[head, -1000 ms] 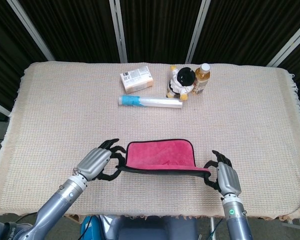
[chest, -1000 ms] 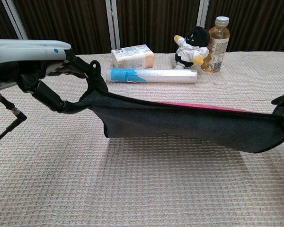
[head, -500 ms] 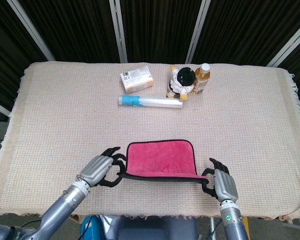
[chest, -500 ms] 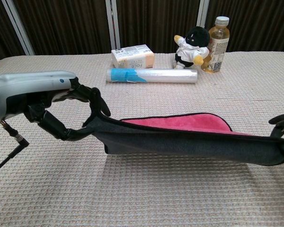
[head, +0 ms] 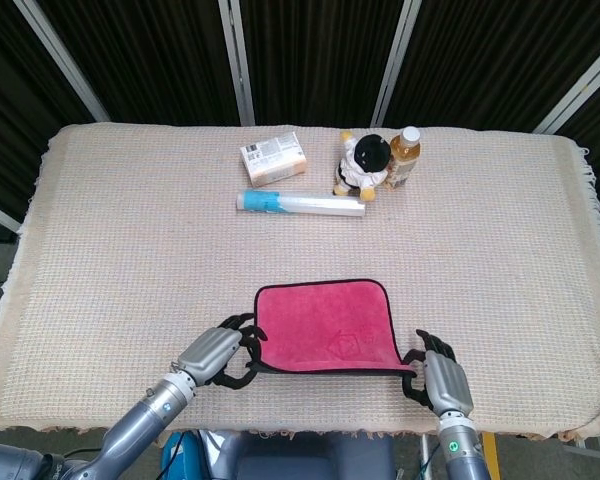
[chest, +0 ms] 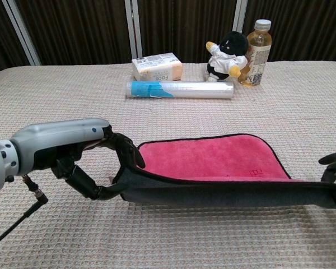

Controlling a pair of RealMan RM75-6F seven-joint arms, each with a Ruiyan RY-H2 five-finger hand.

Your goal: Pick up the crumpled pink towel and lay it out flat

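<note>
Beige woven-cloth surface (head: 130, 230) before dark curtains (head: 310, 50); left hand (head: 212, 352) and right hand (head: 442, 378) gripping near corners of pink black-edged towel (head: 325, 325).

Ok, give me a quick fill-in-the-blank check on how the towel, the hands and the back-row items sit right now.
1. The pink towel is held at its near corners by ____ hands, the left hand and the right hand.
2. The towel's far edge lies on the table, while its near edge is ____ off it.
3. The plush toy stands right beside the ____.
4. The plastic-wrapped roll lies just in front of the ____.

Missing words: both; lifted; bottle; box
</note>
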